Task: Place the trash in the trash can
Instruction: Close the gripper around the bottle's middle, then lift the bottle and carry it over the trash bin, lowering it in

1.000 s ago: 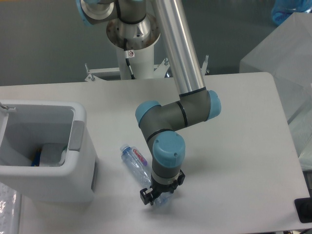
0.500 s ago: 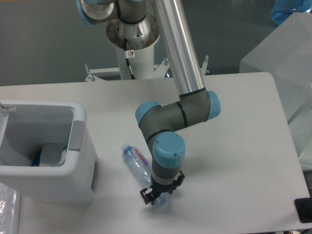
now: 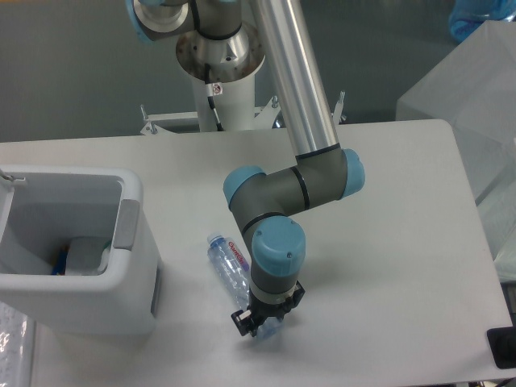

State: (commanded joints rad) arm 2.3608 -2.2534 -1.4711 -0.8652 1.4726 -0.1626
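My fingers (image 3: pixel 260 324) pinched the base of the crushed bottle (image 3: pixel 234 270) low on the counter (image 3: pixel 387 242) at lower centre, and that thin end-grip risked it slipping short of the trash can (image 3: pixel 72 300) at left.

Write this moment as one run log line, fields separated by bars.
phase: grasp | gripper: closed on bottle base | bottle: on table | bin: left, open
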